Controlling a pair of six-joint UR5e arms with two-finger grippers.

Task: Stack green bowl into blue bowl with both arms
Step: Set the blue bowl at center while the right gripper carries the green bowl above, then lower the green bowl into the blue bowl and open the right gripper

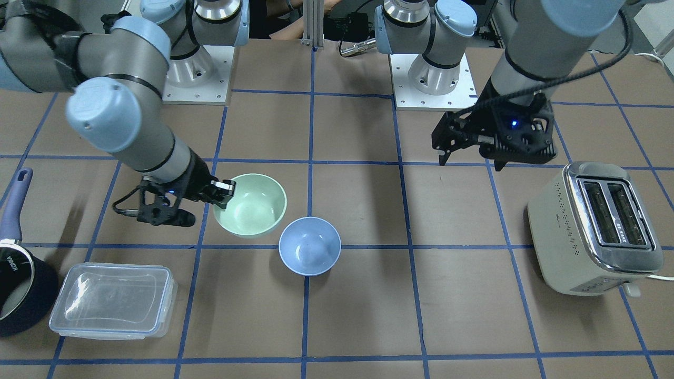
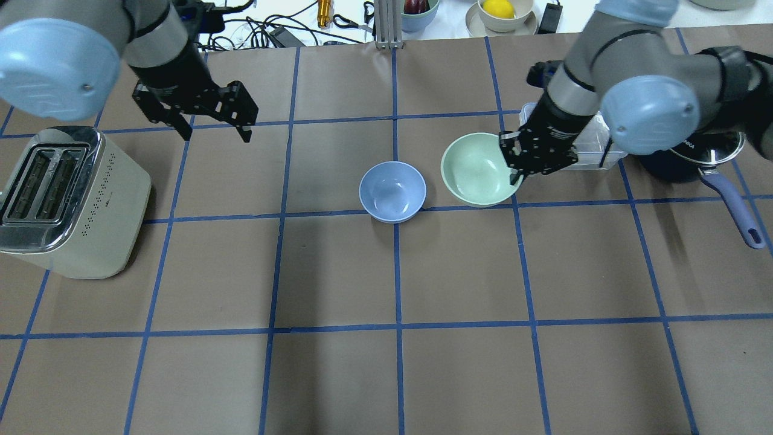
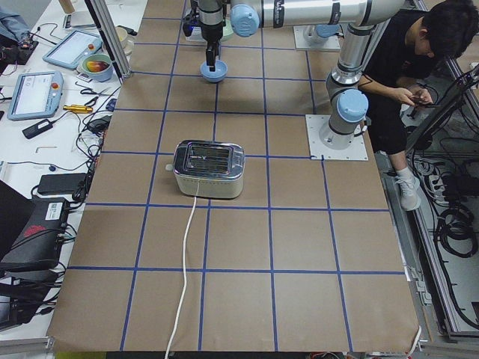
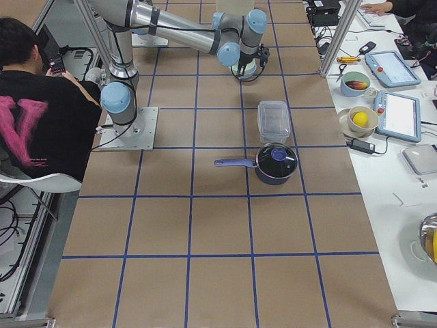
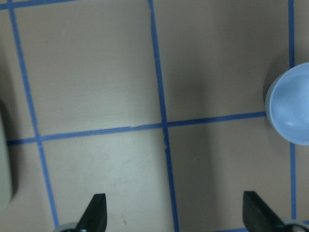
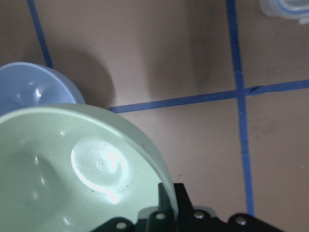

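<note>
The pale mint-green bowl (image 1: 251,205) (image 2: 480,169) is upright, right beside the pale blue bowl (image 1: 309,246) (image 2: 392,191). My right gripper (image 1: 224,192) (image 2: 513,163) is shut on the green bowl's rim on the side away from the blue bowl. In the right wrist view the green bowl (image 6: 72,164) fills the lower left, its rim pinched at my gripper (image 6: 169,203), and it overlaps the blue bowl (image 6: 29,89). My left gripper (image 1: 468,152) (image 2: 214,130) (image 5: 176,215) is open and empty, hanging above the table. The blue bowl (image 5: 289,108) sits at the right edge of its view.
A cream toaster (image 1: 595,226) (image 2: 60,199) stands on the left arm's side. A clear lidded container (image 1: 113,300) (image 4: 273,119) and a dark blue saucepan (image 1: 16,273) (image 2: 694,157) sit close behind the right arm. A person (image 3: 404,67) sits by the robot's base.
</note>
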